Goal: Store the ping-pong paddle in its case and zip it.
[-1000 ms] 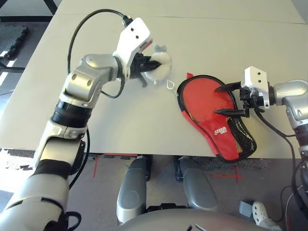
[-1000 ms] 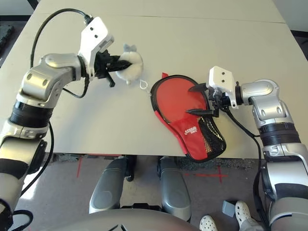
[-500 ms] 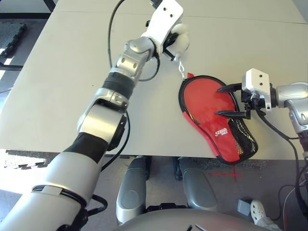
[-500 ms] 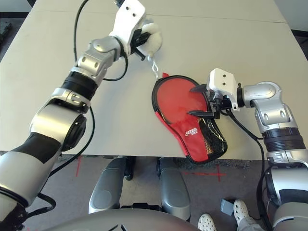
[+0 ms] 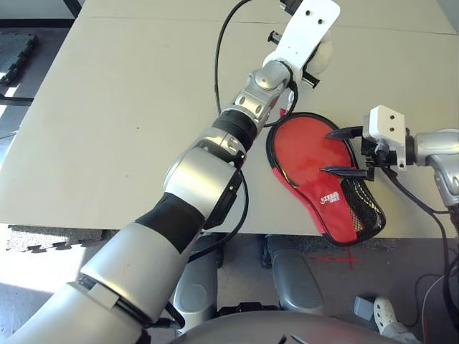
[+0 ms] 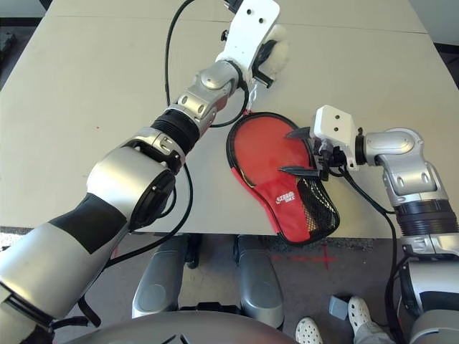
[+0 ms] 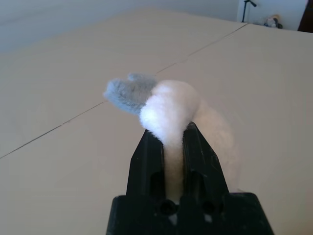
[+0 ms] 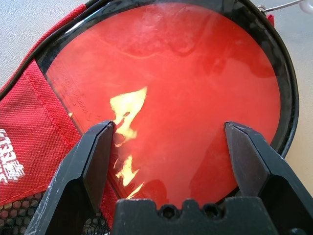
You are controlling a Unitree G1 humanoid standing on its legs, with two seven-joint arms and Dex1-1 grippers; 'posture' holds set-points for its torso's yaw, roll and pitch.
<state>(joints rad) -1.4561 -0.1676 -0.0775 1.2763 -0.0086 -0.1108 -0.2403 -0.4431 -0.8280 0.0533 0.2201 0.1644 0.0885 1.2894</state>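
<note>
Left gripper (image 7: 166,147) pinches the plush charm (image 7: 171,110) — draw it around the case (image 6: 283,204) rim while the spread right gripper (image 8: 171,161) steadies the paddle (image 8: 171,93).

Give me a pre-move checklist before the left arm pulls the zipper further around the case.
1. Left gripper shut on the plush charm: ok.
2. Ping-pong paddle lying inside the case: ok.
3. Right gripper over the case, jaws open, not pinning it: not ok.
4. Zipper closed around the case's head: not ok.
5. Slider's position on the track: cannot tell.
</note>
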